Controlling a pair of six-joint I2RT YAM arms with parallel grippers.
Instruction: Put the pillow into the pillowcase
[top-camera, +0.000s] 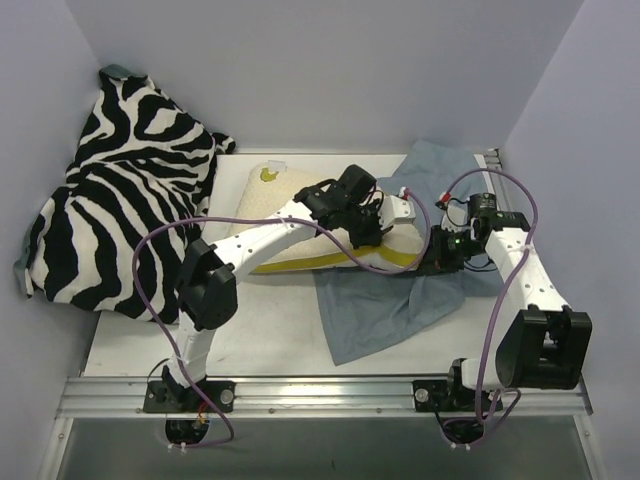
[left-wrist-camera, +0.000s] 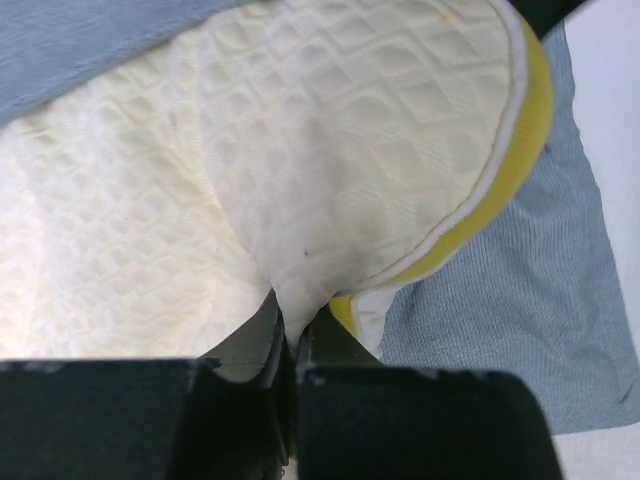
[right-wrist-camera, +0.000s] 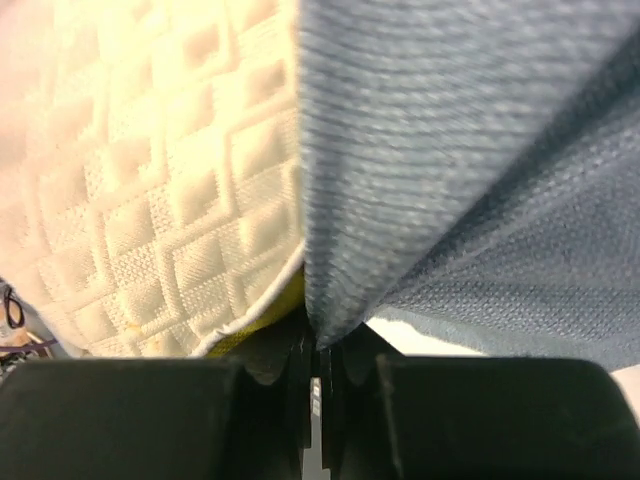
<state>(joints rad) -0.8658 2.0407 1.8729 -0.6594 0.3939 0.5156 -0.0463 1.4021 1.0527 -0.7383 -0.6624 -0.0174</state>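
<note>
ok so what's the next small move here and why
Probably the left gripper should ease the pillow a little towards the right gripper, into the pillowcase edge it pinches. The left is shut on the pillow's cover by its yellow edge; the right is shut on grey-blue cloth right beside the pillow.

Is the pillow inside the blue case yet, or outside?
Mostly outside: the pillow lies bare, cream top showing, only one end meeting the pillowcase.

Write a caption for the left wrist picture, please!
Left gripper pinches a fold of the cream pillow over the grey-blue pillowcase.
</note>
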